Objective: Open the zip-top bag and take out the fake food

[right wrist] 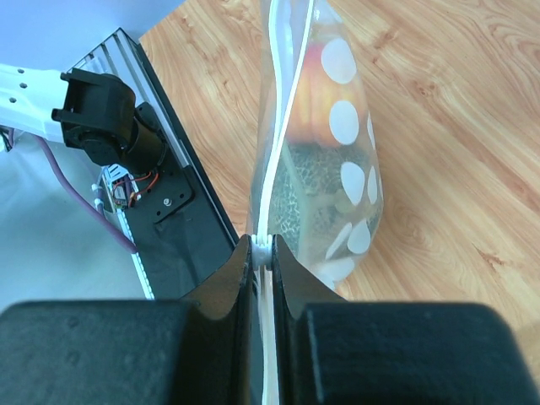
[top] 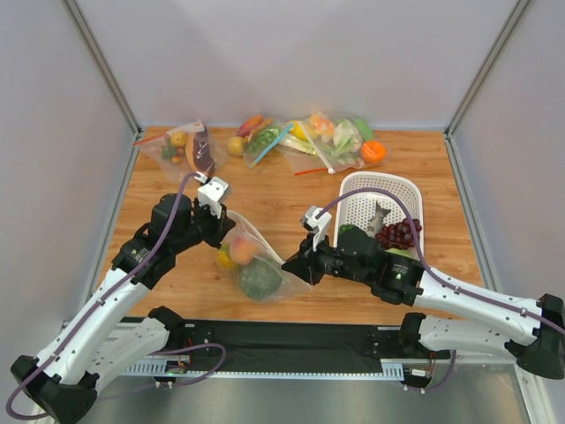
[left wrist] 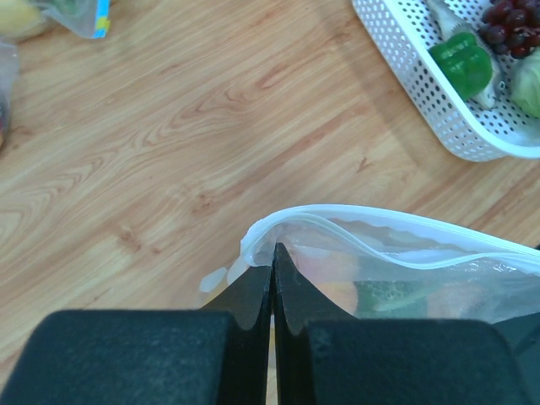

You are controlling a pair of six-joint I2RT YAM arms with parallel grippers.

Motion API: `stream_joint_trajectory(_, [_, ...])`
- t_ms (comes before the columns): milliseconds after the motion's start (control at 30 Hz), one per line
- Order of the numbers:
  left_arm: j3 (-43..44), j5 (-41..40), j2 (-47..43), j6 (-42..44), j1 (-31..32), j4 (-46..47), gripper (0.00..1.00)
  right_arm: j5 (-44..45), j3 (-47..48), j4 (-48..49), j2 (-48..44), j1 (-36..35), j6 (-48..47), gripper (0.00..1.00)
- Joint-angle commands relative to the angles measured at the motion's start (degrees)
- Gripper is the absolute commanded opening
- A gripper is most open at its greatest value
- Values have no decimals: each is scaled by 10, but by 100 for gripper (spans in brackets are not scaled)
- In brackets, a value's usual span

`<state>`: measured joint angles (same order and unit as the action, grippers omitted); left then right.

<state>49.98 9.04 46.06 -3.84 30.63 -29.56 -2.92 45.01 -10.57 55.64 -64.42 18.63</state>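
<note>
With the left claw [left wrist: 272, 253] I am pinching the bag [left wrist: 405, 261] at the left end of its top edge, fingers pressed together on the plastic. The bag is sitting mid-bench [top: 291, 190], stretched between both claws, left of the basket [top: 380, 178]. I cannot tell whether its bottom is touching the wood. The ball [top: 259, 279], peach [top: 243, 250] and yellow fruit [top: 225, 259] are all lying inside. With the right claw [right wrist: 263, 245] I am pinching the zip strip at the opposite end. Judgement: both grips are set, and the seal is looking open between the claws. Removing all three pieces remains.
</note>
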Motion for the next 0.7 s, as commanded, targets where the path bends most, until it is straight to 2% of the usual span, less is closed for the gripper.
stream_joint_trajectory(0, [4, -53, -4, -11, -19, 2, 0, 1, -12, -9, -25, -4, 18, 0])
stream_joint_trajectory(667, [-2, -78, -18, -35, -81, 3, 0, 28, -69, -77, -111, -13, 60, 0])
